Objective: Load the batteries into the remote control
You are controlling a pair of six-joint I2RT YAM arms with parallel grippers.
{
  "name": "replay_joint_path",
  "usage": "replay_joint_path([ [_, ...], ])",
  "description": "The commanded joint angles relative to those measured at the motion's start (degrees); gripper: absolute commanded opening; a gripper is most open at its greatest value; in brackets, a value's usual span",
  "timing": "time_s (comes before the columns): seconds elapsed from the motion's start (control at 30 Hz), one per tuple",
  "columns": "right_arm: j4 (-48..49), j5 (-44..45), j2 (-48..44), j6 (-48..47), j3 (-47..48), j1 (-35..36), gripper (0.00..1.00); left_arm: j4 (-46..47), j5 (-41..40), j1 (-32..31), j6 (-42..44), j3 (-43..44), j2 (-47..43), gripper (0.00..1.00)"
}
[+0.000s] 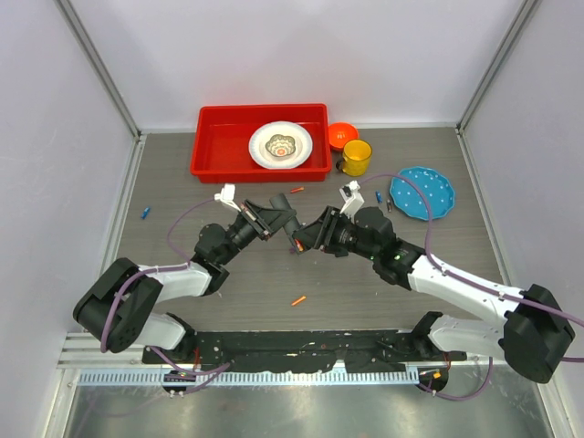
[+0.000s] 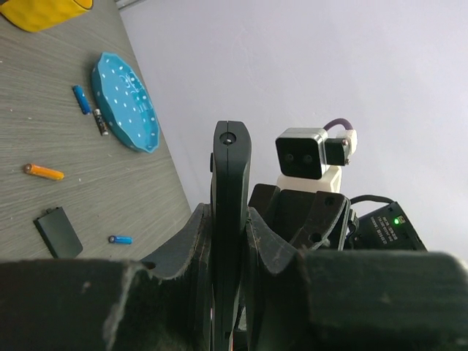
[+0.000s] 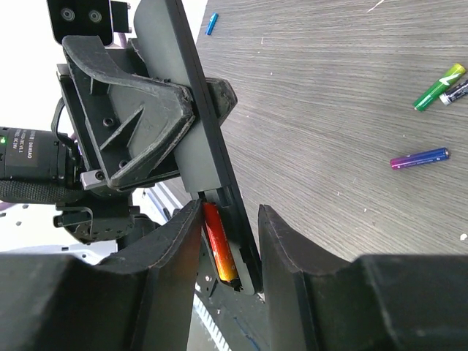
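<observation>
We found the left gripper (image 2: 229, 223) clamped shut on the remote control (image 2: 231, 168) above the table's (image 1: 383, 301) middle. The right gripper (image 3: 230, 234) straddled the slotted red-orange battery (image 3: 218, 245), jaws partly apart; we could not tell whether they gripped it.

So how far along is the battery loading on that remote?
Done: the cover is off, lying on the table. In hand: the left gripper clamps the remote control while a red-orange battery lies in its slot between the right gripper's jaws; fully seated, I can't tell. Left: likely the loose orange battery, then the cover.
</observation>
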Motion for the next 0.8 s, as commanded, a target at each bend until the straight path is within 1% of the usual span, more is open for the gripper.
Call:
replay_joint_path([
  [0.0, -8.61, -0.63, 1.85, -3.64, 0.18, 1.41, 0.41, 17.49, -4.12, 0.6, -0.63, 4.59, -2.65, 0.0],
  [0.23, -8.43, -0.54, 1.85, -3.74, 0.27, 1.41, 0.42, 17.05, -3.59, 0.6, -0.63, 4.67, -2.73, 0.0],
  [0.33, -7.64, -0.63, 0.88, -3.39, 1.06, 1.41, 0.47, 17.05, -3.33, 0.6, -0.46, 3.97, -2.47, 0.0],
  [0.37, -7.64, -0.63, 0.62, -3.12, 1.5, 1.41, 0.51, 17.14, -3.42, 0.6, -0.46, 3.36, -2.38, 0.0],
  [0.43, -7.73, -0.63, -0.08, -2.95, 3.07, 1.41, 0.55, 17.4, -3.33, 0.6, -0.37, 2.48, -2.03, 0.0],
  [0.47, -7.82, -0.63, -0.26, -2.86, 3.61, 1.41, 0.59, 17.84, -3.24, 0.6, -0.28, 2.22, -1.94, 0.0],
  [0.77, -8.61, -1.95, -2.72, -3.73, 7.39, 0.97, 0.68, 19.51, -3.33, 0.51, -0.63, 0.46, -1.15, 0.0],
])
